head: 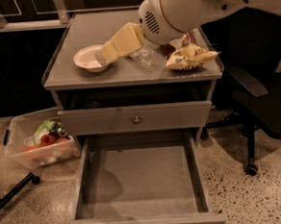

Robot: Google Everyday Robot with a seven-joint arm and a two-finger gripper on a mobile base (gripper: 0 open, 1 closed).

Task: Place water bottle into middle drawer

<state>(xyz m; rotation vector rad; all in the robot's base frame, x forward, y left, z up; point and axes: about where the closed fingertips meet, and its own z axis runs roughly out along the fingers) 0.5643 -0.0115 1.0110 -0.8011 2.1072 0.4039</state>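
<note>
The water bottle (144, 58) lies on its side on the cabinet top (80, 77), clear and partly hidden under my arm. My gripper (102, 54), at the end of a white wrist, reaches in from the upper right. Its tip is at the right rim of a white bowl (86, 61), to the left of the bottle. Nothing shows in its grasp. The middle drawer (140, 181) is pulled out wide open below, with a bare grey floor.
Yellow and brown snack bags (190, 57) lie on the right of the top. The drawer above is partly open, with a round knob (136, 119). A clear plastic bin (39, 140) of items stands on the floor at the left. An office chair (262, 100) stands at the right.
</note>
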